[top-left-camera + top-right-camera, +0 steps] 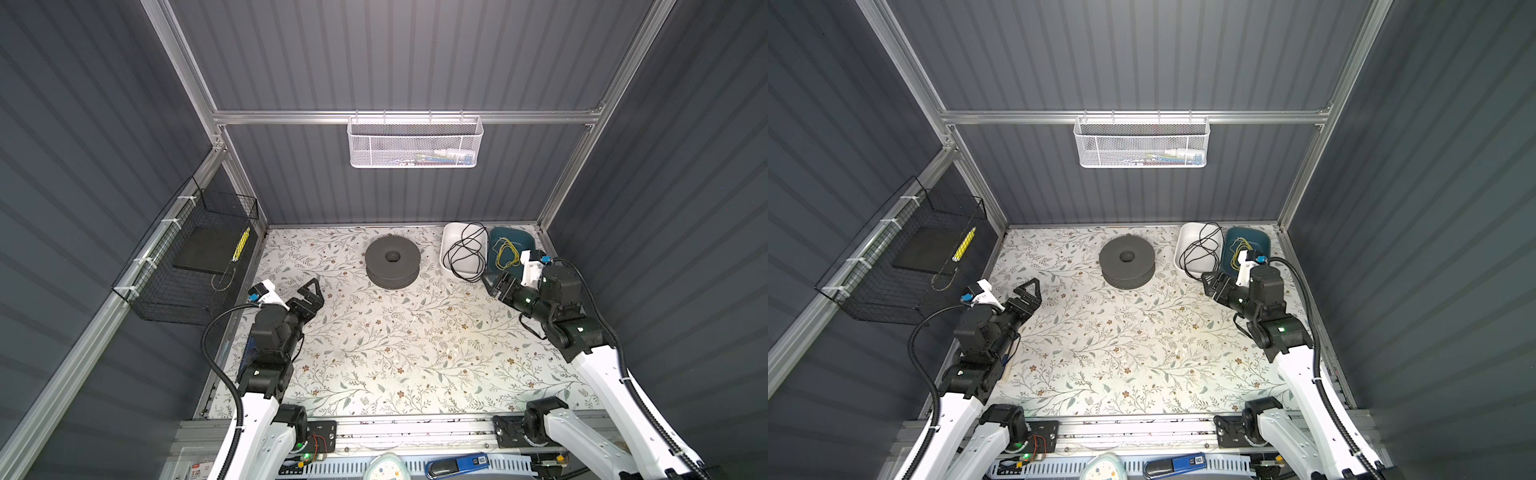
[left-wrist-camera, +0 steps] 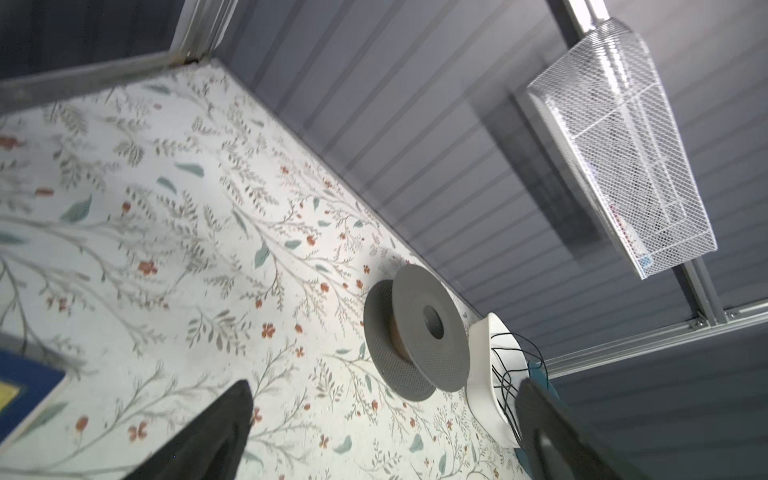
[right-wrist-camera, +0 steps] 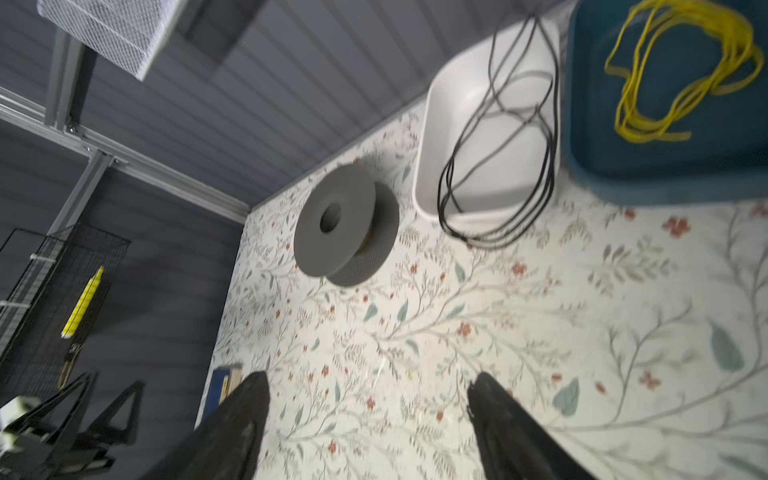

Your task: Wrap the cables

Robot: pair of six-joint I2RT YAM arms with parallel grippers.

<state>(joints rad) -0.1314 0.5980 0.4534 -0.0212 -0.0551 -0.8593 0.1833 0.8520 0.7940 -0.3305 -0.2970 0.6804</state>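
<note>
cable [image 3: 488, 242]: black, plain as far as I can see
spool [image 3: 316, 245]: matte grey – fine dot pattern on one flange
tray [image 3: 457, 75]: white
bin [image 3: 681, 170]: dark teal
wire loop [image 3: 631, 129]: yellow
tabletop [image 3: 540, 332]: white – grey-green sprigs, rust-red flowers
wall basket [image 1: 415, 145]: white mesh

Open table [image 1: 395, 345] before spool [image 1: 392, 262], cables [image 1: 465, 253]

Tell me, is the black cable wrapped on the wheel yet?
Not started. The black cable lies loose in the white tray; the grey spool holds none. The right gripper, open and empty, is near it; the left gripper is open too. All wrapping remains.
</note>
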